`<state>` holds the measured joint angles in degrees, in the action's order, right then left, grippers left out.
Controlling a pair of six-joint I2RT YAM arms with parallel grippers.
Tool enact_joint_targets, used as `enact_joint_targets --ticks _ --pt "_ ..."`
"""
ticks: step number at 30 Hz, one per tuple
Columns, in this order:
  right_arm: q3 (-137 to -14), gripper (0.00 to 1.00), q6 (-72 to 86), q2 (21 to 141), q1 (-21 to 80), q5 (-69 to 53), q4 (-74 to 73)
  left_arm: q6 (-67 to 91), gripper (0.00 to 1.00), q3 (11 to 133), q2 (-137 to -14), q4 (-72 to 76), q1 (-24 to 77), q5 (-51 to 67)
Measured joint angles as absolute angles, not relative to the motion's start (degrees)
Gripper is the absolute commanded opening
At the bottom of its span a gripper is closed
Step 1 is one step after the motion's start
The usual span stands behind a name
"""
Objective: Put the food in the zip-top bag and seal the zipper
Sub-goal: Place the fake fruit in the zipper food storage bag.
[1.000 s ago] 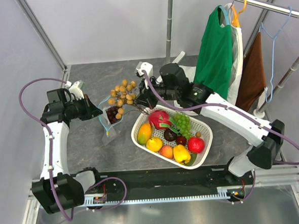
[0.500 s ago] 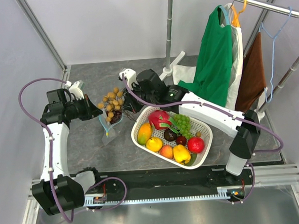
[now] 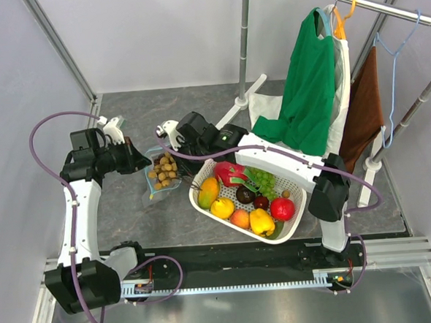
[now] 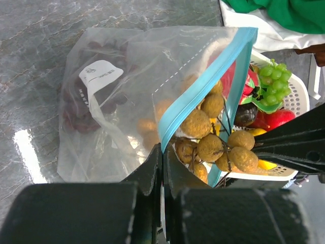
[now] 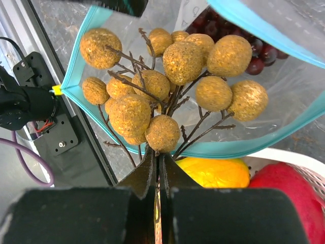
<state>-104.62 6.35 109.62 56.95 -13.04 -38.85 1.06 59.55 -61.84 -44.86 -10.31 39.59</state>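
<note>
Right wrist: right hand (image 5: 158, 155) clenched on berry cluster (image 5: 172, 61) stem, berries straight ahead in bag (image 5: 304, 86) mouth, left hand (image 4: 162, 155) pinching zipper (image 4: 193, 96).

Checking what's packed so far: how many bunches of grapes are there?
2. Green grapes lie in the basket; dark grapes are inside the bag. More may be hidden from view.

- left arm (image 3: 76, 214) rises from its base, elbow bent, forearm reaching right
- left gripper (image 3: 142, 164) pinched tight on the zip-top bag (image 4: 117, 117) rim
- right arm (image 3: 281, 157) stretched leftward across the middle
- right gripper (image 3: 172, 151) clamped on the brown berry cluster (image 5: 183, 61) stem
</note>
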Motion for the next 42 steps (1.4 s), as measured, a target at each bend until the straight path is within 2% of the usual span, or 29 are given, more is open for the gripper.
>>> enact_joint_targets --ticks 8,9,15,17,18,21,27,32,39,42 --pt "-112.8 0.0 8.6 112.3 56.1 -11.5 -41.3 1.0 0.02 59.3 -61.1 -44.9 -9.0 39.6" --pt "-113.6 0.08 9.2 112.8 55.9 -11.8 -41.3 1.0 0.02 59.3 -61.1 -44.9 -9.0 39.6" --pt "-115.6 0.16 12.8 115.2 55.0 -13.9 -41.7 1.0 0.02 59.3 -61.1 -44.9 -8.9 39.6" --pt "-115.6 0.22 14.2 115.5 54.7 -15.6 -41.7 1.1 0.02 59.3 -61.1 -44.9 -8.9 39.6" --pt "-115.6 0.33 15.0 115.6 54.5 -16.7 -41.6 1.1 0.02 59.3 -61.2 -44.9 -8.9 39.6" --pt "-115.6 0.53 17.8 115.6 53.8 -21.5 -40.3 1.1 0.02 59.3 -61.9 -44.9 -8.9 39.7" --pt "-115.6 0.69 25.9 115.6 51.0 -31.5 -33.8 4.6 0.02 59.4 -66.9 -45.3 -9.2 42.4" --pt "-113.4 0.83 28.3 114.3 46.5 -34.2 -30.4 7.5 0.02 60.3 -69.7 -46.0 -10.4 45.0" --pt "-105.3 0.84 25.9 108.1 40.7 -31.5 -29.5 9.3 0.02 62.0 -69.7 -46.1 -11.1 47.2" --pt "-101.9 0.74 25.4 104.6 39.8 -29.9 -29.1 9.7 0.02 62.2 -69.7 -46.3 -11.7 47.4"
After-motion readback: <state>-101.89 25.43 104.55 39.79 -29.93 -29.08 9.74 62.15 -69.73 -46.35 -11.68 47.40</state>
